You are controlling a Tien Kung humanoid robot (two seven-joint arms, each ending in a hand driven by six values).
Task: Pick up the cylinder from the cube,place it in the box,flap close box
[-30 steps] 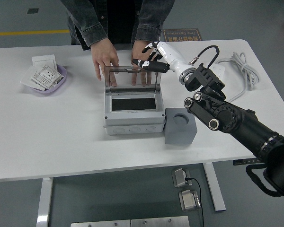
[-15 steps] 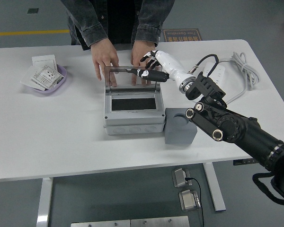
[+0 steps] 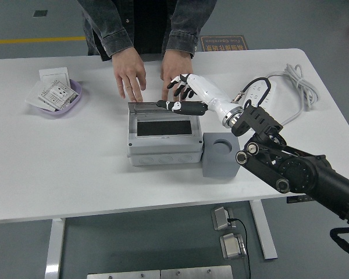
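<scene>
Reaching over the box point(image 3: 163, 136), the right hand point(image 3: 183, 99) has its thumb on the clear lid point(image 3: 163, 106), pushing it down. The cylinder cannot be seen. Below the hand, the grey cube point(image 3: 222, 154) has an empty hole. Beside it, a person's hands point(image 3: 128, 72) rest on the table point(image 3: 75, 157).

box point(image 3: 163, 138) mid-table, cube point(image 3: 221, 154) touching its R side; dish point(image 3: 55, 96) far L; cable point(image 3: 296, 87) far R

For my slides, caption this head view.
Robot's right hand pushes the box flap down beside the cube.
</scene>
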